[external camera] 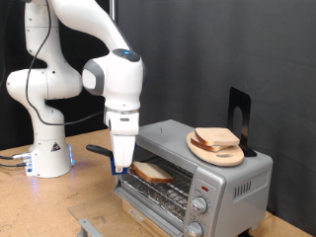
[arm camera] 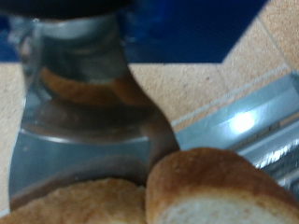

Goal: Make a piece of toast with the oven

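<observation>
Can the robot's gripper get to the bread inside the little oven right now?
Probably yes. The oven looks open at the front, and the gripper hangs right beside the piece of toast on the spatula it holds. The spatula seems to sit between them.

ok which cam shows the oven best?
Exterior view: the whole oven shows, door open, knobs visible, a slice on the spatula over its rack. Wrist view catches only a blurred silver strip of it behind bread.

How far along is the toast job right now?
Done: the oven door is open and a piece of toast lies on the held spatula. In hand: the gripper hovers at the oven mouth beside that slice. Left: the door is not yet closed.
</observation>
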You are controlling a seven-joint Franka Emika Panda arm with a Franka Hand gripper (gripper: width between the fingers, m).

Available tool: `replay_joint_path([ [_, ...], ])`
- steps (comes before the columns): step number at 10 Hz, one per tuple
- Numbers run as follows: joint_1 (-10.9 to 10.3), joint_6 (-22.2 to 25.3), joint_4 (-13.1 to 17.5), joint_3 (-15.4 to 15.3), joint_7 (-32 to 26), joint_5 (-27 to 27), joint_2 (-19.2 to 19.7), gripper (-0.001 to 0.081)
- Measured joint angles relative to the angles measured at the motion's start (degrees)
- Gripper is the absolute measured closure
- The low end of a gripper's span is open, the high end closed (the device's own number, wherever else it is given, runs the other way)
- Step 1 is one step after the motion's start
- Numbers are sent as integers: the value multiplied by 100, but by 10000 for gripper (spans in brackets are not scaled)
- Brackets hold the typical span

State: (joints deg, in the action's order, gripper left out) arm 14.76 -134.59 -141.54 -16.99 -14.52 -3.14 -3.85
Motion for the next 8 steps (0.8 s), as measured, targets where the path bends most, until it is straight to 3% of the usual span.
replay_joint_path([
  [8,130,371,-103,154,-171,19,-120,413],
])
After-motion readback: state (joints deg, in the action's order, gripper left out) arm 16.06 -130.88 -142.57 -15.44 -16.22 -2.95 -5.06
